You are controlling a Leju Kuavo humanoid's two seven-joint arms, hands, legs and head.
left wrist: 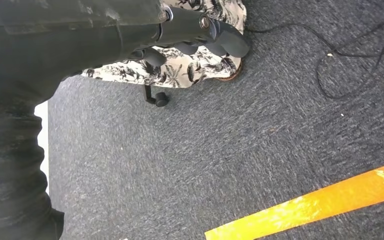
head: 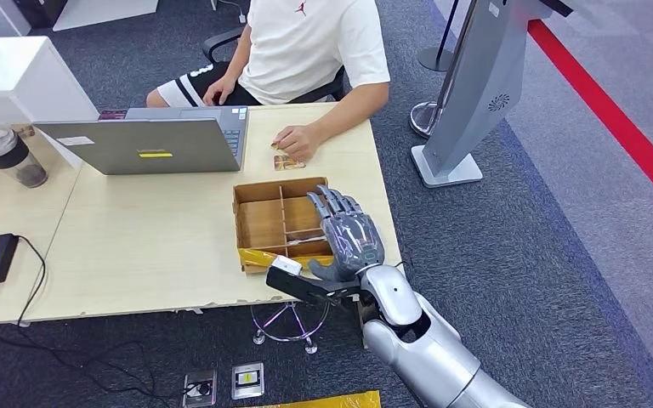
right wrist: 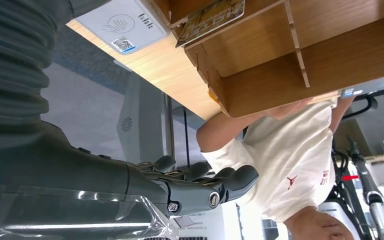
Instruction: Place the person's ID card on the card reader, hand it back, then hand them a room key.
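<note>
- My right hand (head: 350, 236) hovered flat and empty, fingers spread, over the right side of the wooden tray (head: 259, 223).
- The ID card (head: 288, 161) lay on the desk's far side, just beside the person's hand (head: 296, 138).
- Thin, stiff and light, the card likely needed pinching by its edge.
- My left hand (left wrist: 200, 37) hung near the floor, fingers curled, holding nothing.

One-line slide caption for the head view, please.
Right hand open over the wooden tray; person's hand rests by a card.
</note>
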